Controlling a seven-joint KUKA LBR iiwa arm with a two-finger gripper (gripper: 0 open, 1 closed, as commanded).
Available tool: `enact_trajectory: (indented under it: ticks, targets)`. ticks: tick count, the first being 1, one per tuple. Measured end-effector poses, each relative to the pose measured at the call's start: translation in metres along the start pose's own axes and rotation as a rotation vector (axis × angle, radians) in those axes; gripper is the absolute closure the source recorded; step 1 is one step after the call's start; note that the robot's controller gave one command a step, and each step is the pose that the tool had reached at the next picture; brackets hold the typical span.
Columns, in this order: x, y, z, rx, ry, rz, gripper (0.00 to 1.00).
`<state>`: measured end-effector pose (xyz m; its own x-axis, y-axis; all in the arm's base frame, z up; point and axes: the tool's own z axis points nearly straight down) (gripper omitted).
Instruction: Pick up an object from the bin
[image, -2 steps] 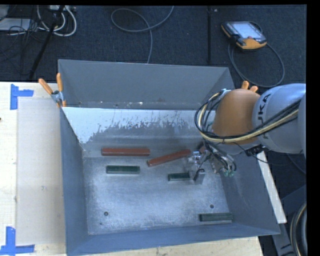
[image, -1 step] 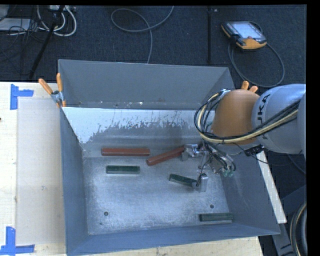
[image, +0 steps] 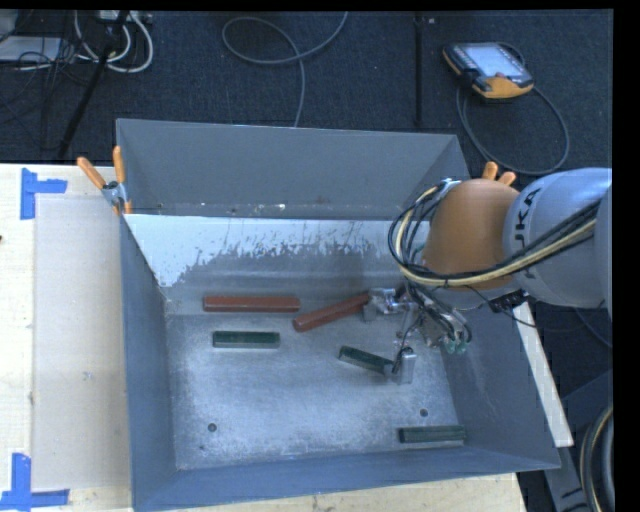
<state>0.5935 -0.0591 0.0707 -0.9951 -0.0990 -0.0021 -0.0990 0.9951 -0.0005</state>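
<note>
Hanging low over the right part of the bin (image: 300, 180) floor, the gripper (image: 403, 362) sits at the right end of a short dark green bar (image: 362, 359), which lies flat and a little slanted near the middle of the floor. The two look to be touching or very nearly so. The tool's tip is silvery metal seen from above, though, so I cannot tell whether it is set wide or narrow, or whether it has any hold on the bar. The arm comes in over the right wall, which is why its orange cover (image: 465, 235) and looped cables (image: 405, 240) lean in above that side while the tool points down and leftward. This bar seems a sensible choice: it lies on open floor, clear of the sloping walls, with room to come down on it. A tilted brown stick (image: 330, 314) lies just beside it, further back, with its right end near the upper part of the tool, and a careless lift might nudge it. The long brown bar (image: 250, 302) and the left green bar (image: 245, 340) rest close together on the left. Another green bar (image: 432, 435) lies against the front wall by the right corner, probably harder to reach.
</note>
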Motion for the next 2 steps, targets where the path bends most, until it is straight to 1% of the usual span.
enact_trajectory:
  ticks: [1, 2]
  targets:
    - [0.0145, 0.0402, 0.0009, -0.002, 0.003, 0.103, 1.0]
    - [0.0145, 0.0401, 0.0008, -0.002, 0.003, 0.102, 1.0]
